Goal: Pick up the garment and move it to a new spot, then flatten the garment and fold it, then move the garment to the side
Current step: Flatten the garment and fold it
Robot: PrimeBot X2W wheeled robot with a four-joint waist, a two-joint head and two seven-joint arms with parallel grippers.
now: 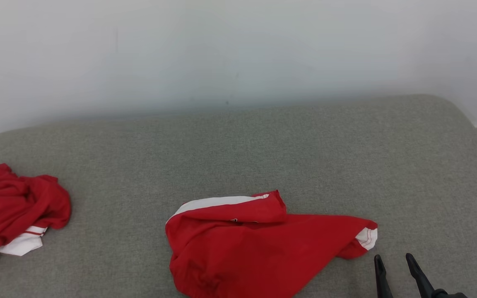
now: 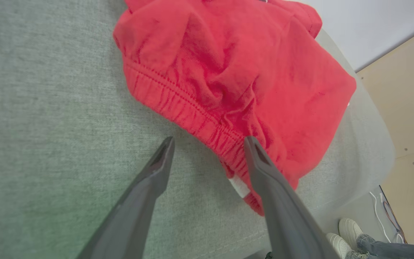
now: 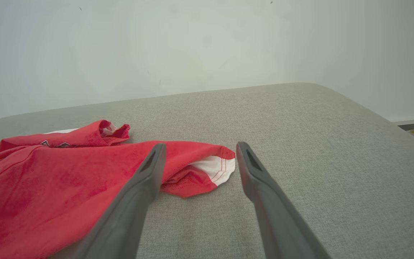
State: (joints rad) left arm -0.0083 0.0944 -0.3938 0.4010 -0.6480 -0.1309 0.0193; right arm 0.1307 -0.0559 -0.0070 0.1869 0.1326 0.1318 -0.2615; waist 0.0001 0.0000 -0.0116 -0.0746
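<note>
A red garment (image 1: 259, 244) with white trim lies crumpled on the grey padded surface (image 1: 263, 145), near its front edge. My right gripper (image 1: 393, 260) stands open just right of the garment's white-cuffed end (image 1: 367, 238). In the right wrist view the open right gripper (image 3: 199, 151) frames that white cuff (image 3: 216, 167), with nothing between the fingers. In the left wrist view my left gripper (image 2: 208, 144) is open over the garment's gathered waistband (image 2: 182, 104), one fingertip (image 2: 255, 151) at the red cloth (image 2: 235, 64), the other over bare grey fabric.
A second red and white garment (image 1: 10, 215) lies bunched at the surface's left edge. A pale wall (image 1: 238, 49) rises behind. In the left wrist view a person's white shoes (image 2: 347, 233) stand on the floor beyond the surface's edge.
</note>
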